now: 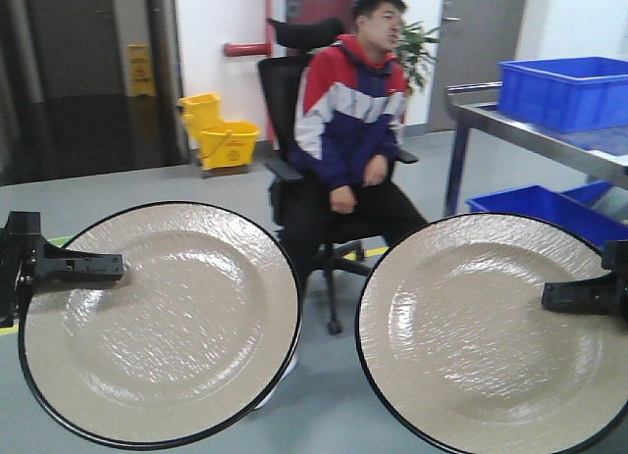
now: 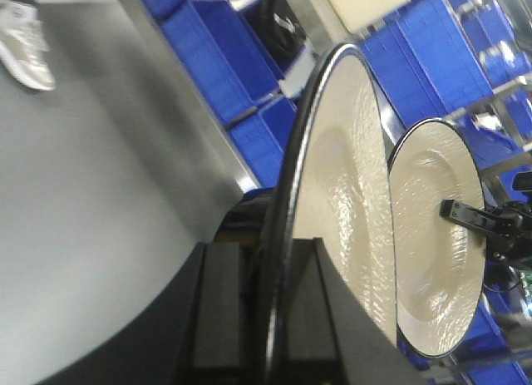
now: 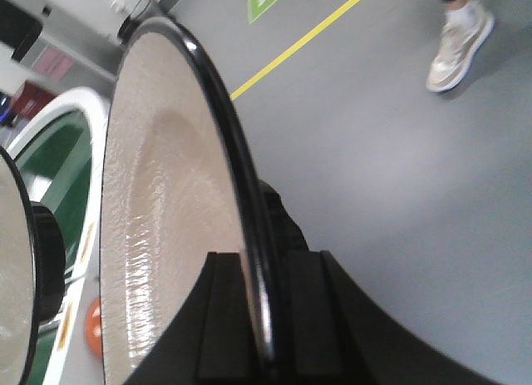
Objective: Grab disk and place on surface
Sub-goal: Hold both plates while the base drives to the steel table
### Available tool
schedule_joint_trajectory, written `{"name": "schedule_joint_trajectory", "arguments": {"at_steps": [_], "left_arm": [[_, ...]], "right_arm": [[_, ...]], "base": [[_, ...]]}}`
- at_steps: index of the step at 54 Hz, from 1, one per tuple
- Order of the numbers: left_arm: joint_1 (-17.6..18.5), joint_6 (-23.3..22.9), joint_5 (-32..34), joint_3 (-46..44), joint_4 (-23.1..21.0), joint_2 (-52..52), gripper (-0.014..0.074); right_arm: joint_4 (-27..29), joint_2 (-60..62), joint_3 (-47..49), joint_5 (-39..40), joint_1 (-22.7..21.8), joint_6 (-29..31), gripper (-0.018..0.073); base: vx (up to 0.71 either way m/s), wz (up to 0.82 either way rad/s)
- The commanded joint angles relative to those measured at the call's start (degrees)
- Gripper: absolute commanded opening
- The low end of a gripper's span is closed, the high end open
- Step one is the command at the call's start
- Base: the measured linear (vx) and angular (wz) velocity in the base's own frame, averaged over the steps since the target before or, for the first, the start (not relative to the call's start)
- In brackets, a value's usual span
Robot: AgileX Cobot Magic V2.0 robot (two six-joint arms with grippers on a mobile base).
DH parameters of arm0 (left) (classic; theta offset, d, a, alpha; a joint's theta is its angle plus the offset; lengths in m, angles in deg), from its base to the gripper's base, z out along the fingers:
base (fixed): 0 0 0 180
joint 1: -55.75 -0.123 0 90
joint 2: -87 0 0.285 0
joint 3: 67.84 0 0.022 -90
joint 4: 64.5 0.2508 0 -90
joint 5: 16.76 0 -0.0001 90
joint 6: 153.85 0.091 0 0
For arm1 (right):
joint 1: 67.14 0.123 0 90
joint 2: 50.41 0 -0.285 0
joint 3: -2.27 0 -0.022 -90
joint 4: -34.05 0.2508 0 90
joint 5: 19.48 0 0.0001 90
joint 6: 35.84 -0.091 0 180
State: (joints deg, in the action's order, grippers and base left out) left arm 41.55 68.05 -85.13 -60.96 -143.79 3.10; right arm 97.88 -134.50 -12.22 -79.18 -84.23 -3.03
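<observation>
Left claw [image 2: 268, 310]: clamped on cream black-rimmed plate [image 1: 162, 322], held upright, aloft. Right claw [image 3: 262, 310]: clamped on second plate [image 1: 481, 336], likewise. Bench in view at right. Advise: tilt flat, lower gently, release on contact.

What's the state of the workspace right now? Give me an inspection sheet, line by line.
Surface: metal bench top seen at the right.
Job's things: left plate and right plate, both beige with black rims, held upright and apart from each other.
Clutter: blue crates on and below a metal bench; yellow mop bucket.
Claws: left claw shut on the left plate's outer rim; right claw shut on the right plate's outer rim.
Cables: nothing seen.
Surroundings: man seated in an office chair; grey floor with a yellow line; green belt in the right wrist view.
</observation>
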Motion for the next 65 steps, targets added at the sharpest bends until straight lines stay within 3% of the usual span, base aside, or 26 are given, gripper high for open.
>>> {"name": "schedule_joint_trajectory", "arguments": {"at_steps": [1,65], "left_arm": [[0.3,-0.9,-3.2,-1.9,-8.5,-2.9,-0.0001],[0.3,-0.9,-3.2,-1.9,-8.5,-2.9,-0.0001]], "right_arm": [[7.0,2.1,1.9,0.3,-0.3,0.1,-0.0009],[7.0,2.1,1.9,0.0,-0.3,0.1,-0.0009]], "base": [[0.3,-0.5],[0.45,-0.23]]}}
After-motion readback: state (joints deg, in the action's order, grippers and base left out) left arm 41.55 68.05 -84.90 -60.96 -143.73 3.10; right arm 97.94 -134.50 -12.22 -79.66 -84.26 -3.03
